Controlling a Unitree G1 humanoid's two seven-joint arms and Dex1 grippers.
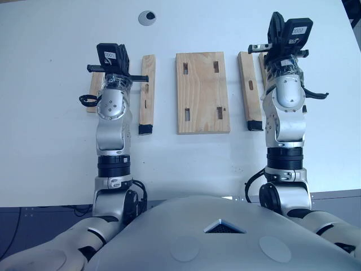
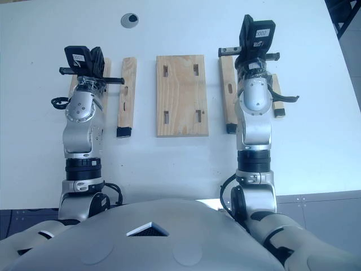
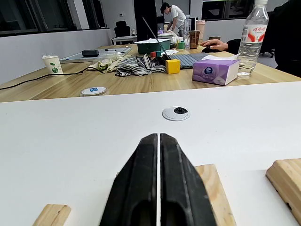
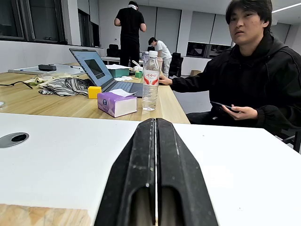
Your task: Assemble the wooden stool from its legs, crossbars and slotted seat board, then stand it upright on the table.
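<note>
Stage: the very start of assembly, as I judge it; no parts are joined.

The slotted seat board is lying flat at the middle of the bench, with its four slots facing up. The left leg, dark-tipped, is lying just beside it on one side, and the right leg on the other. A short left piece is showing from under the left arm, and a short right piece from beyond the right arm.

The left gripper is hovering over the left-hand pieces, clenched and empty. The right gripper is hovering near the far end of the right leg, also clenched and empty.

Next move, judged: one gripper needs releasing, lowering onto a leg, then closing across the leg's narrow width.

Views: the eye views are giving the whole layout and the slot positions, but not the finger gap. The wrist views are settling that, showing the fingers pressed together. The left wrist view is also showing wood ends beneath the fingers and a round cable port ahead.
</note>
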